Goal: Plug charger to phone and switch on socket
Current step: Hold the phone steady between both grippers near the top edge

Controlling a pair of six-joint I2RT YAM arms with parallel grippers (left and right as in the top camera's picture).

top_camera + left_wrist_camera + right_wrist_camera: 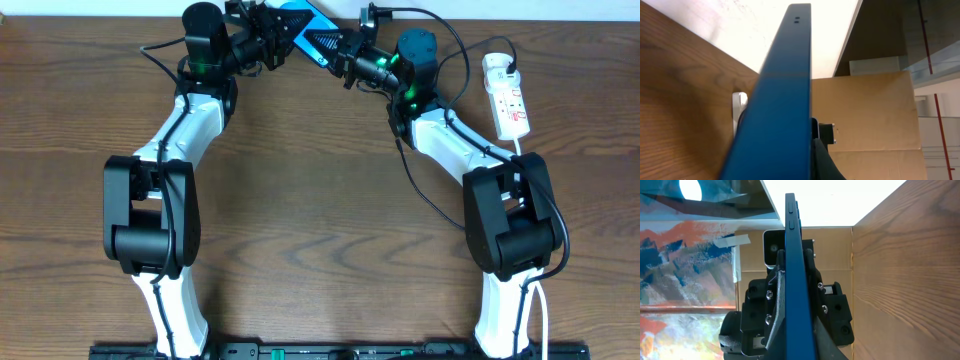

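our left end effector (280, 40) and right end effector (338, 60), both clamped on the phone (308, 25) over the worktop (320, 200)

The phone (308, 30), upper centre of the overhead frame, shows a bright cyan screen shading to dark blue with fine pale marks. Edge-on in both wrist views, its frame is deep blue. The tabletop (320, 200) is brown wood with darker grain streaks. The socket (510, 105), upper right, is white with red markings. The charger (464, 62) is black. The arms (190, 130) are white and black, with green lights.
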